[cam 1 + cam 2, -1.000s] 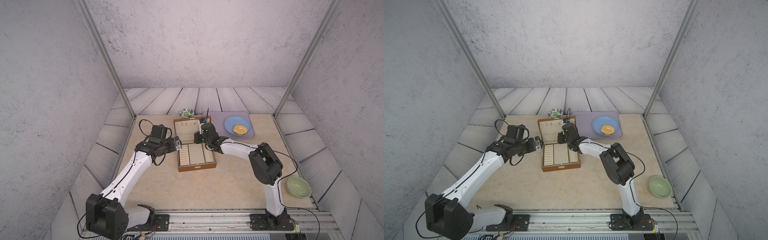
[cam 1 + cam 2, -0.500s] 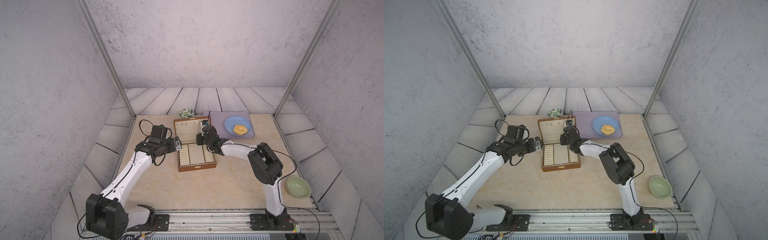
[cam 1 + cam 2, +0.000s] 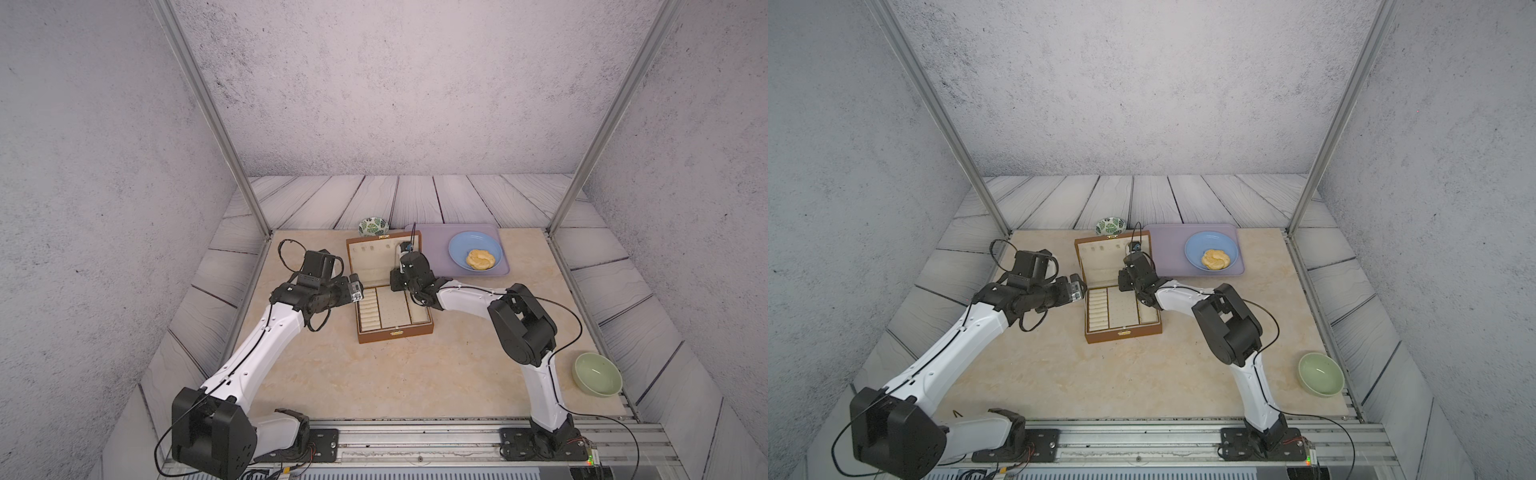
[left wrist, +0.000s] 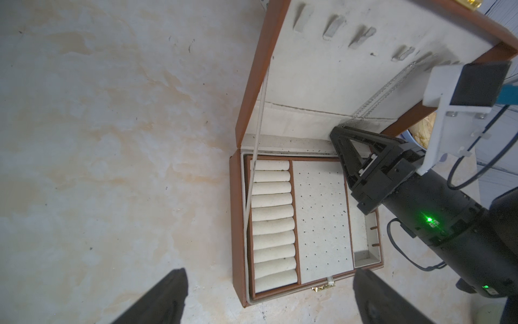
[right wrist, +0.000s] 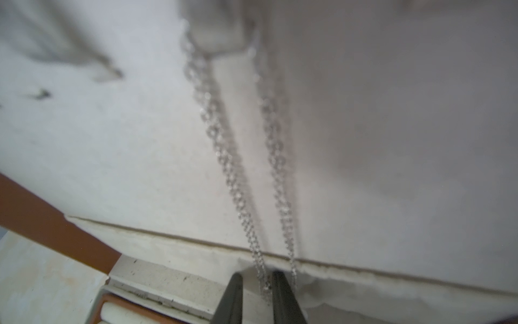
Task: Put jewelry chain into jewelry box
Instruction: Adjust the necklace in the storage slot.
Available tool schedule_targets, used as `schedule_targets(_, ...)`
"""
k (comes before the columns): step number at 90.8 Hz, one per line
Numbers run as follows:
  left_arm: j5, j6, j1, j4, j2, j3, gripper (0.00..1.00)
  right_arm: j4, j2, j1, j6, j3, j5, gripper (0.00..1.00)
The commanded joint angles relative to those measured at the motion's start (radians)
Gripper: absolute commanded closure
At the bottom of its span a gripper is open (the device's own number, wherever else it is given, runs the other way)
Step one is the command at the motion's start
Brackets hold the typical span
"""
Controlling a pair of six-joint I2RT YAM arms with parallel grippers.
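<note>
**benchrat:** Beige marble tabletop (image 3: 374, 374), nothing new there, so straight to the jewelry chain (image 5: 224, 157). It's looped over a hook (image 5: 215, 30) in the lid (image 4: 322, 84) of the jewelry box (image 3: 395, 330). Two strands hang down the cream lining toward the hinge line, right where your right gripper (image 5: 256, 283) sits.

**looper42:** Yep, and the claw is what changed. A second ago it was pressed together. Now the fingers (image 5: 284, 297) stand a little apart, with one strand running loose through the gap. Looks to me like you've let go and aren't pinching it, though that wrist view is pretty blurry. The arm itself has barely shifted.

**benchrat:** So I'd call the chain basically in the box, just hung in the lid and not lying in one of the base compartments. Can't tell whether the hook will keep it.

**looper42:** Your left gripper (image 4: 269, 283) hasn't budged. It's spread wide, empty, and hovering just beside the box's left side. Further out, the lilac tray (image 3: 436, 237) with the blue plate (image 3: 461, 249) and pastry (image 3: 481, 259) is well clear.

**benchrat:** If you back the right arm out, go gentle. My guess is a strand could snag a fingertip and drag the loop off the hook.
</note>
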Motion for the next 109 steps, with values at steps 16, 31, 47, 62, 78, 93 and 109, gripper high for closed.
schedule_targets(16, -0.011, 0.012, 0.009, -0.022, -0.005, 0.008, 0.02, 0.020, -0.005, -0.006, -0.030, 0.002, -0.009, 1.00)
schedule_targets(31, -0.007, 0.013, 0.009, -0.022, -0.008, 0.008, 0.02, 0.037, -0.052, -0.004, -0.038, -0.012, -0.061, 1.00)
schedule_targets(47, -0.007, 0.012, 0.009, -0.022, -0.011, 0.005, 0.02, 0.039, -0.092, 0.001, -0.041, -0.015, -0.089, 1.00)
schedule_targets(62, -0.006, 0.011, 0.009, -0.021, -0.010, 0.005, 0.02, 0.035, -0.089, 0.004, -0.048, 0.007, -0.101, 1.00)
schedule_targets(78, -0.006, 0.011, 0.009, -0.020, -0.010, 0.006, 0.02, 0.015, -0.052, 0.004, -0.048, 0.064, -0.115, 1.00)
schedule_targets(93, -0.009, 0.014, 0.009, -0.021, -0.010, 0.009, 0.02, -0.004, -0.013, 0.004, -0.049, 0.108, -0.119, 1.00)
schedule_targets(109, -0.010, 0.015, 0.009, -0.021, -0.008, 0.008, 0.02, -0.022, 0.015, 0.004, -0.048, 0.123, -0.120, 1.00)
